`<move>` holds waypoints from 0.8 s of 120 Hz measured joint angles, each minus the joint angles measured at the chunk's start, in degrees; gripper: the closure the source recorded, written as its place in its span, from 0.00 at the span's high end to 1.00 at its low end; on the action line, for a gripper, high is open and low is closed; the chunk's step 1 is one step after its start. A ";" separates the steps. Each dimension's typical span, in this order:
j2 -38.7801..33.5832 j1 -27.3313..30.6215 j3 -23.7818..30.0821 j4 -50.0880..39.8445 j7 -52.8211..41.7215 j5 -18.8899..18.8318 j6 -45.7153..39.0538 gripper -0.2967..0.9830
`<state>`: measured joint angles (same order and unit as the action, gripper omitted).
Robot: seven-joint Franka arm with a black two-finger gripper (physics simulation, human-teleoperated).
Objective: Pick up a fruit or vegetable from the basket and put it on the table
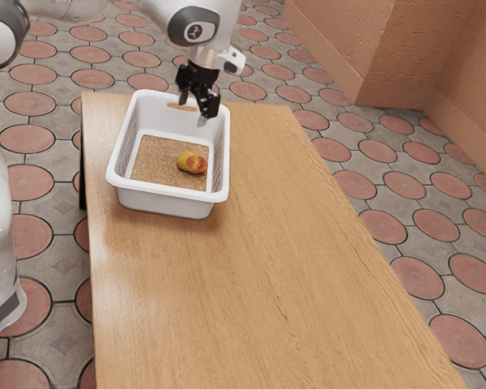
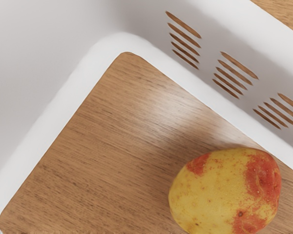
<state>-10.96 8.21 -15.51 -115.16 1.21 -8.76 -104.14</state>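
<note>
With the gripper [image 1: 193, 110] spread and unloaded, the fruit [image 2: 224, 192] – likely firm, slippery – is best pinched across its narrower width.

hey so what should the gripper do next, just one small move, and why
I'd shift the open gripper sideways until it is over the yellow-and-red fruit, before lowering. The fruit lies on the floor of the white basket and sits well off the wrist view's centre, so descending straight down would probably miss it.
</note>
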 joint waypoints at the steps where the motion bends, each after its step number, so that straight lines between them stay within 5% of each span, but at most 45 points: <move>1: 0.09 0.00 -0.02 0.10 -0.03 0.11 0.17 0.77; 96: 4.34 -0.36 2.43 1.38 -0.89 2.96 14.04 0.77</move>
<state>-6.61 7.84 -13.08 -113.77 0.32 -5.80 -90.10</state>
